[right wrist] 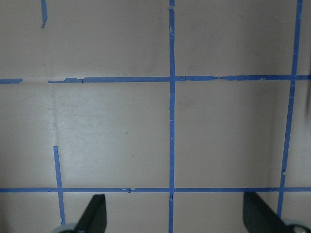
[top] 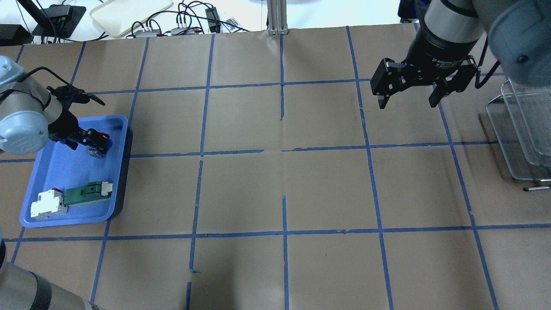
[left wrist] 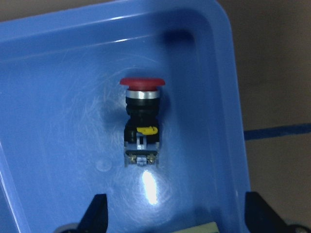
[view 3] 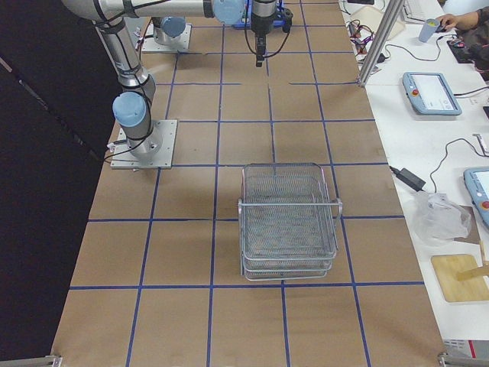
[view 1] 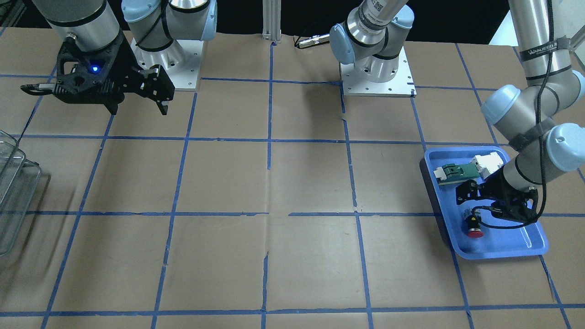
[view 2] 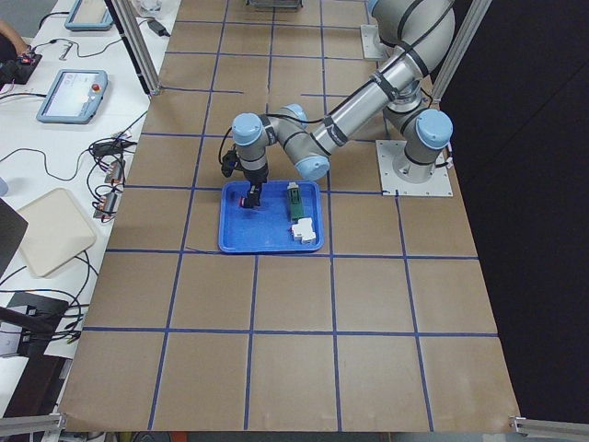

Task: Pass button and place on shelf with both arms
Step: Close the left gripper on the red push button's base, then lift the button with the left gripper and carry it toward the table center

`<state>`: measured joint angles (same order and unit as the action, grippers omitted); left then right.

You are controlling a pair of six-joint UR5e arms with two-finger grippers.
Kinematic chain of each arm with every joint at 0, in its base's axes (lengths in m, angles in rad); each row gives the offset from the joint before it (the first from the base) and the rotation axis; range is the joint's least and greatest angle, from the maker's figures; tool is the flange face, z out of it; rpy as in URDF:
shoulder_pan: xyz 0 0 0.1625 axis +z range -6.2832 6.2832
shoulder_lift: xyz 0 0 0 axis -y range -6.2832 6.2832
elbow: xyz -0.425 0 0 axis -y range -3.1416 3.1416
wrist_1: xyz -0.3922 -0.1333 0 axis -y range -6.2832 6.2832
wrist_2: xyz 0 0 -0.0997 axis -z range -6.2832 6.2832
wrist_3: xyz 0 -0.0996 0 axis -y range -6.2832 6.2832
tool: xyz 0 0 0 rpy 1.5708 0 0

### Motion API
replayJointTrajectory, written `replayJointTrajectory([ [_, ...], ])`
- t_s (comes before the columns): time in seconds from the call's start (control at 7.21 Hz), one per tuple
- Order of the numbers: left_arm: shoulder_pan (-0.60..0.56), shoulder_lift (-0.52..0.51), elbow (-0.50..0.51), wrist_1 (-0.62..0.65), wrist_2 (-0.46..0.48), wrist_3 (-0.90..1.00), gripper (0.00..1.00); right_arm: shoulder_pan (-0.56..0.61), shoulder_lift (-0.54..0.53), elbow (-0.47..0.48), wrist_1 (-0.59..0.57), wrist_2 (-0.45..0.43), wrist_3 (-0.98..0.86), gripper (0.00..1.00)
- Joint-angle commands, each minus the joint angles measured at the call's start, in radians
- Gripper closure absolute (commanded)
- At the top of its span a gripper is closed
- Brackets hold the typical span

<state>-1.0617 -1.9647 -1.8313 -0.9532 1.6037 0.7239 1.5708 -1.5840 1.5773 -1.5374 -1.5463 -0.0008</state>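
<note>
The button (left wrist: 142, 126) lies on its side in the blue tray (left wrist: 48, 97), red cap toward the tray's far wall. It also shows in the front view (view 1: 474, 226) and the overhead view (top: 100, 142). My left gripper (left wrist: 176, 213) is open just above it, fingertips wide apart on either side, not touching it; the front view (view 1: 470, 205) shows this too. My right gripper (top: 407, 102) is open and empty, hovering above the table near the wire shelf (top: 521, 129), which also shows in the right side view (view 3: 289, 222).
The tray (top: 64, 221) also holds a green-and-white connector part (top: 88, 193) and a white block with red (top: 47, 204) on the side facing the button. The table is brown paper with a blue tape grid. Arm bases stand at the robot's edge.
</note>
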Motion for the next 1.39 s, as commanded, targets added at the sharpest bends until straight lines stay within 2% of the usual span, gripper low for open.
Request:
replayJointTrajectory([
  [0.0, 0.003, -0.043, 0.009, 0.024, -0.001, 0.035, 0.08, 0.0, 0.001, 0.001, 0.0, 0.0, -0.001, 0.0],
  [0.14, 0.005, -0.046, 0.013, 0.027, -0.001, 0.035, 0.21, 0.0, 0.001, 0.003, 0.0, 0.0, -0.001, 0.0],
  [0.28, 0.005, -0.052, 0.01, 0.022, 0.005, 0.035, 0.43, 0.0, 0.001, 0.004, 0.0, 0.0, -0.004, 0.0],
  [0.42, 0.005, -0.065, 0.012, 0.021, 0.008, 0.035, 0.44, 0.0, -0.002, 0.013, -0.001, 0.0, -0.001, 0.0],
  [0.55, 0.005, -0.062, 0.017, 0.019, 0.008, 0.035, 0.67, 0.0, -0.004, 0.015, -0.001, 0.0, 0.002, 0.0],
  [0.69, 0.005, -0.06, 0.018, 0.019, 0.008, 0.038, 0.98, 0.0, -0.004, 0.015, -0.003, 0.0, -0.002, 0.0],
  [0.83, -0.003, -0.036, 0.017, 0.011, 0.008, 0.049, 1.0, 0.0, -0.004, 0.015, -0.001, 0.0, -0.002, 0.0],
  [0.97, -0.017, -0.016, 0.027, 0.011, 0.008, 0.137, 1.0, 0.0, -0.005, 0.013, 0.0, 0.002, 0.007, 0.0],
  [1.25, -0.094, 0.057, 0.072, -0.037, -0.062, 0.392, 1.0, -0.001, 0.002, 0.001, -0.003, -0.011, -0.004, 0.0],
])
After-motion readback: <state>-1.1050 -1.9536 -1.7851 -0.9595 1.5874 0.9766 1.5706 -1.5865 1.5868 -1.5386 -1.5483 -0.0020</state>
